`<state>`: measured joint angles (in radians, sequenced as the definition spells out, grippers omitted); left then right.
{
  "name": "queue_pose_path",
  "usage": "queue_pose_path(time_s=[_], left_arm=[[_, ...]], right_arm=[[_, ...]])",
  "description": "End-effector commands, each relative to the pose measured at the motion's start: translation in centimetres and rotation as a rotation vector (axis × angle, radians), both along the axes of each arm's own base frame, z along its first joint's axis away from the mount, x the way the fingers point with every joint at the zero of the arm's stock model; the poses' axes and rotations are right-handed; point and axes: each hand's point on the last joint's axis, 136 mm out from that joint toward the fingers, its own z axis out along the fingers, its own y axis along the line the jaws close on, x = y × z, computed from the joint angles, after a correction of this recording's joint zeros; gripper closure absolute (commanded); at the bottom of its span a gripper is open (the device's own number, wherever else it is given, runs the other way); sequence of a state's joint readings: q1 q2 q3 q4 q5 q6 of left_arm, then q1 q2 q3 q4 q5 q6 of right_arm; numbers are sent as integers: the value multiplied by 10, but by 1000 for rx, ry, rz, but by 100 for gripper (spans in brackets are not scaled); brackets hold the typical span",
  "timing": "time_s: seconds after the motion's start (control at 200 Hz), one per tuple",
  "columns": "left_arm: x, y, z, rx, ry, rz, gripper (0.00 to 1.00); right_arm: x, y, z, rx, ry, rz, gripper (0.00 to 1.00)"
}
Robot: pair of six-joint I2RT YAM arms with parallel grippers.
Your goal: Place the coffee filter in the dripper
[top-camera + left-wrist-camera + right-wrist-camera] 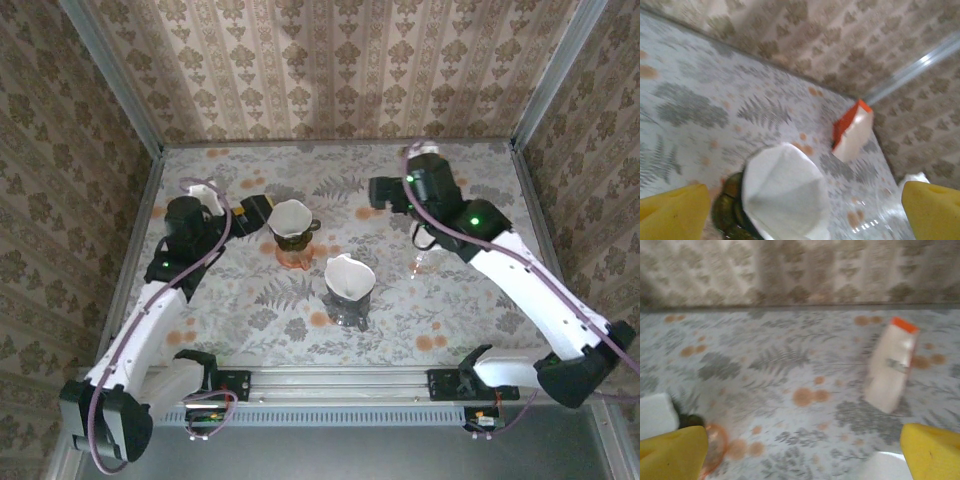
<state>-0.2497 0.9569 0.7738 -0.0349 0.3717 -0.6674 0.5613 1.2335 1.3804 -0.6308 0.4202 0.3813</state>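
Observation:
A white paper coffee filter (pixel 288 218) sits opened inside a dark dripper (pixel 296 240) with a handle, which stands on an orange saucer (pixel 293 258) at mid-table. My left gripper (pixel 252 211) is just left of it, open and holding nothing. From the left wrist, the filter (pixel 782 192) fills the dark dripper (pixel 727 205), below and between my yellow fingertips (pixel 675 210). My right gripper (pixel 383 192) hovers to the dripper's right, open and empty. The right wrist view catches the filter's edge (pixel 657 415) and the saucer (pixel 715 445) at lower left.
A second white cone (pixel 349 277) rests on a clear glass base (pixel 347 312) nearer the front. A white pack with an orange end (pixel 852 130) lies on the patterned table (pixel 480 320), and such a pack (pixel 892 365) shows from the right wrist. Papered walls enclose three sides.

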Motion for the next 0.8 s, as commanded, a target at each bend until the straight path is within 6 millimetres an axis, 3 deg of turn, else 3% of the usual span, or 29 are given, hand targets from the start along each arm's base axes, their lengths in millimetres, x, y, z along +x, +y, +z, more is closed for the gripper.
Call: queue_pose_path(time_s=[0.0, 0.13, 0.31, 0.43, 0.61, 0.795], left_arm=[[11, 40, -2, 127, -21, 175, 0], [24, 85, -10, 237, -13, 362, 0], [47, 135, -35, 317, -22, 521, 0], [61, 159, -64, 467, 49, 544, 0], [78, 193, -126, 758, 157, 585, 0], [89, 202, -163, 874, 117, 610, 0]], right_arm=[[-4, -47, -4, -43, -35, -198, 0], [-15, -90, -12, -88, -81, -378, 0], [-29, -125, -26, 7, -98, -501, 0], [-33, -134, -29, 41, -108, -519, 0], [-36, -142, -32, 47, -106, -526, 0], [-37, -147, -29, 37, -108, -528, 0]])
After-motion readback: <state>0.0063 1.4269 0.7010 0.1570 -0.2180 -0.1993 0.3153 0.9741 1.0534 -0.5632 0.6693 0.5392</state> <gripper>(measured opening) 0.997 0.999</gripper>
